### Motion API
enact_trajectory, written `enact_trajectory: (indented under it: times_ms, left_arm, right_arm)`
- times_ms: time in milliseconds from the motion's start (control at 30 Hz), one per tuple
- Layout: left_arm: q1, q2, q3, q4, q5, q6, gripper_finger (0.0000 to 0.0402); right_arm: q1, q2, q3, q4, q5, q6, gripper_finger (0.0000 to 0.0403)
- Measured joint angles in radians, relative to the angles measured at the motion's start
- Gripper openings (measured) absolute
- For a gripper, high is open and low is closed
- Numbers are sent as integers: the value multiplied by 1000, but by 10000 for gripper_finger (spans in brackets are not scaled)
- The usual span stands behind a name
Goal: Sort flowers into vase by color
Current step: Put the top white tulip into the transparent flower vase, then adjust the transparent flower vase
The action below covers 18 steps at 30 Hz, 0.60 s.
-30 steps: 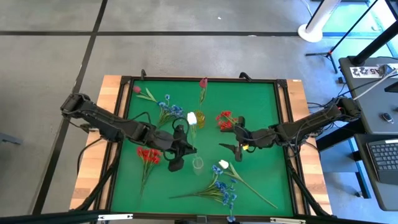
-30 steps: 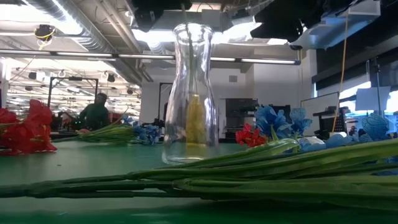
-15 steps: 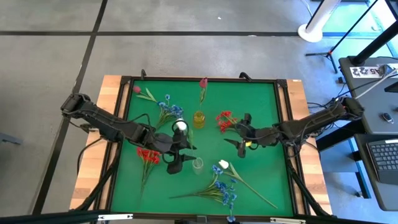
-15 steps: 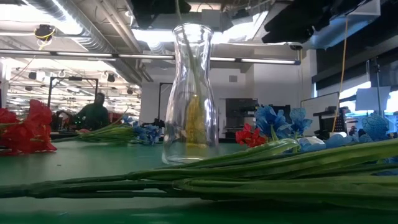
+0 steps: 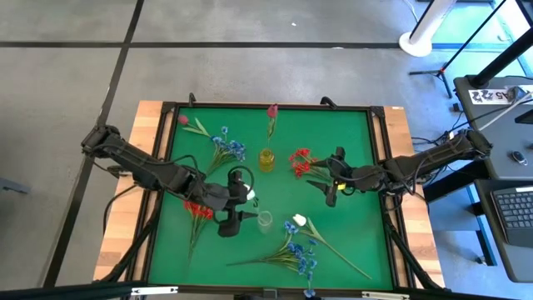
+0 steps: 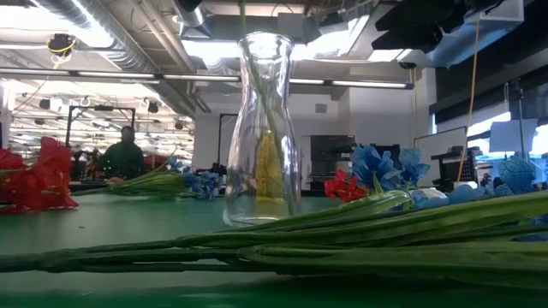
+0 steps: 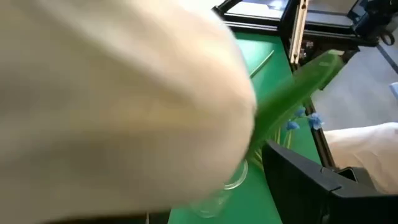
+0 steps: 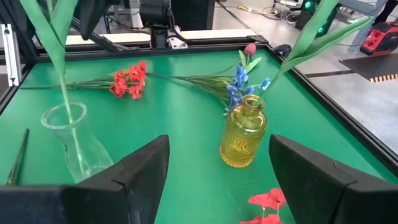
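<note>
Left gripper (image 5: 245, 204) has just let go: fingers now spread beside the white bud flower (image 5: 249, 192), whose stem stands in the clear glass vase (image 5: 265, 219). A second ago it was clamped on that stem over the vase. Looks like the white placement is done. Right gripper (image 5: 332, 189) is open and empty, now closer to the red cluster (image 5: 300, 162) near the yellow vase (image 5: 266, 159), likely next pick.
</note>
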Motion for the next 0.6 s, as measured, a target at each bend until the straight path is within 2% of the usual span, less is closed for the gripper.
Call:
enact_trajectory:
  times_ms: [200,333,433,600]
  left_arm:
    - [3,0,0,-51,-10,-42,218]
    - [3,-10,1,-187,-2,-143,218]
    - [2,-9,2,-326,4,-234,218]
    - [1,-9,2,-466,-2,-329,218]
  right_arm:
    - [0,0,0,-10,7,-7,273]
    - [0,0,0,-51,7,16,273]
    - [0,0,0,-118,7,49,273]
    - [-20,0,0,-263,11,152,273]
